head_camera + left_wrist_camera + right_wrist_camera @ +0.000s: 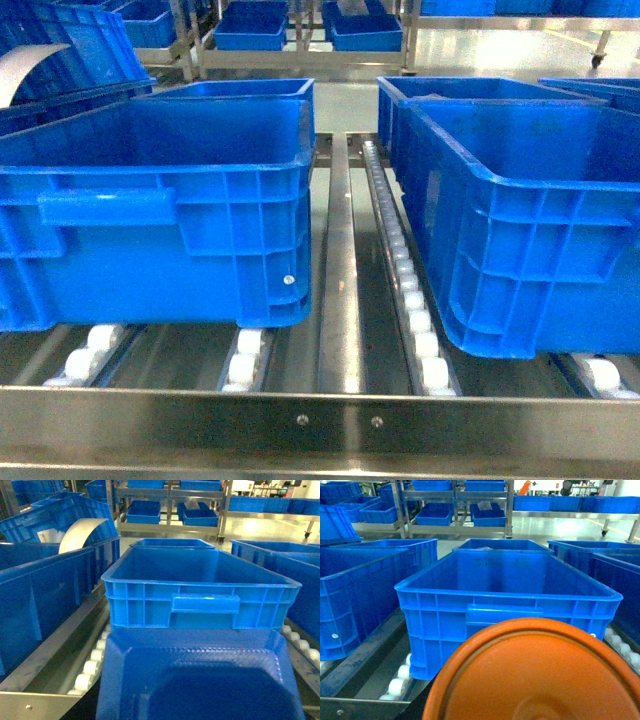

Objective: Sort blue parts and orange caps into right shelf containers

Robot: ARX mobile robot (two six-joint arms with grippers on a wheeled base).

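Two deep blue bins sit on the roller shelf [410, 300]: the left bin [160, 230] and the right bin [530, 250], a steel rail between them. Close to the right wrist camera looms an orange cap [535, 675], facing a bin [505, 595]; a blue part [200, 675] fills the left wrist view before another bin [200, 590]. Both pairs of jaws are most likely clamped on these things. The likely risk is release short of a rim, dropping a piece among the rollers.

Neither arm nor gripper shows in the head view. Each wrist view is filled at its lower edge by a close object, most likely clamped in the jaws.
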